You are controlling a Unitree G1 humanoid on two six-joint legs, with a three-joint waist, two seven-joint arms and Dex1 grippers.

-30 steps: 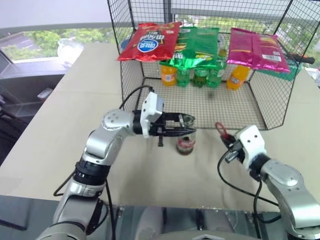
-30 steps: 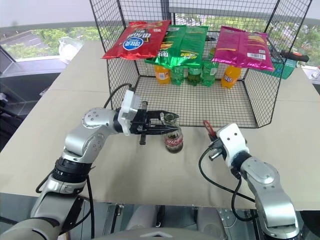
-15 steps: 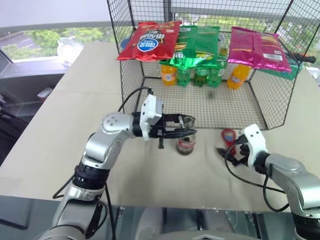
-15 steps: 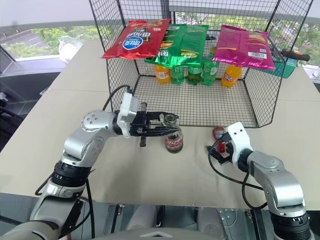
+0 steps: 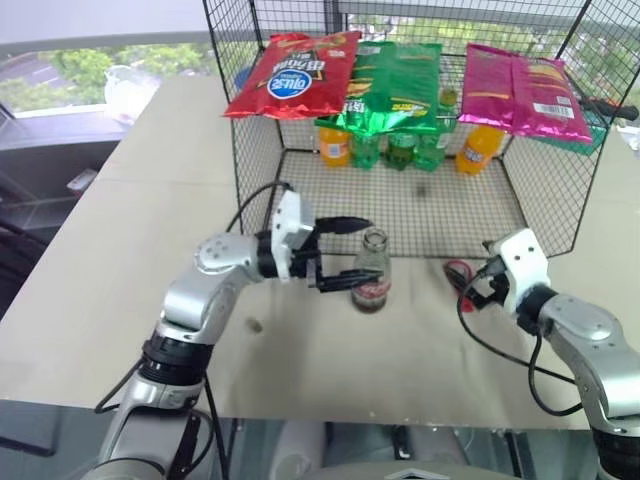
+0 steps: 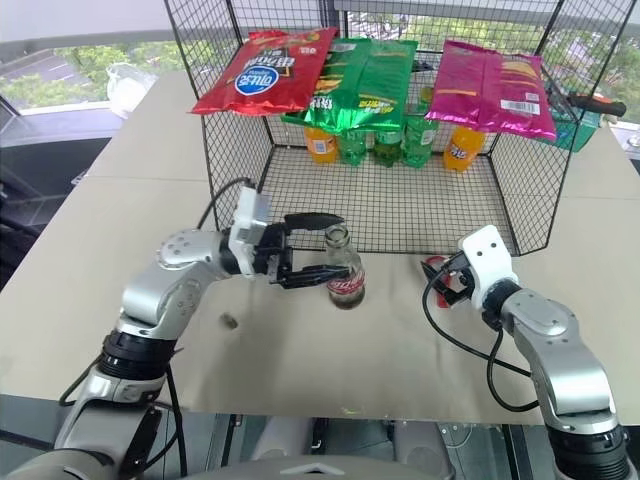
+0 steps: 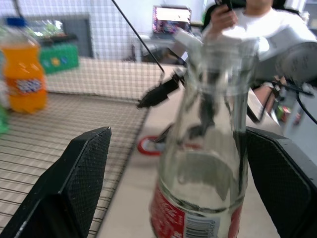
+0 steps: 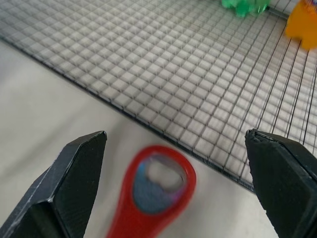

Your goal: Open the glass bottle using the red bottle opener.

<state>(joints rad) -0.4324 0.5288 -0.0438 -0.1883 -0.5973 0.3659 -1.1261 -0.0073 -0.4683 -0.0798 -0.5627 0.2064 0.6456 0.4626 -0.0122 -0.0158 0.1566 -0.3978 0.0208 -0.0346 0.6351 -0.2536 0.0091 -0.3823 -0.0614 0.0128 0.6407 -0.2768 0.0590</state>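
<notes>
On the left, the left gripper reaches in level from the side with its two black fingers spread wide, one on either side of the small clear glass cola bottle with dark liquid and a red label; in the left wrist view the bottle stands between the pads with a gap on each side, so nothing is held. The bottle stands upright on the table, just in front of the black wire-mesh cage, and its mouth looks bare. It is likely hard, smooth and fairly light, slippery under rubber pads and breakable if tipped, so the body at the label seems the safest place to clamp. A small dark disc, perhaps the cap, lies on the table nearer the robot. To the right, the flat red bottle opener with a ring-shaped head lies on the table against the cage's front edge. It looks stiff and thin, best pinched by its slim handle. The right gripper hangs just over it, fingers fully apart and empty. The table is pale, matte and flat; windows with greenery stand behind.
</notes>
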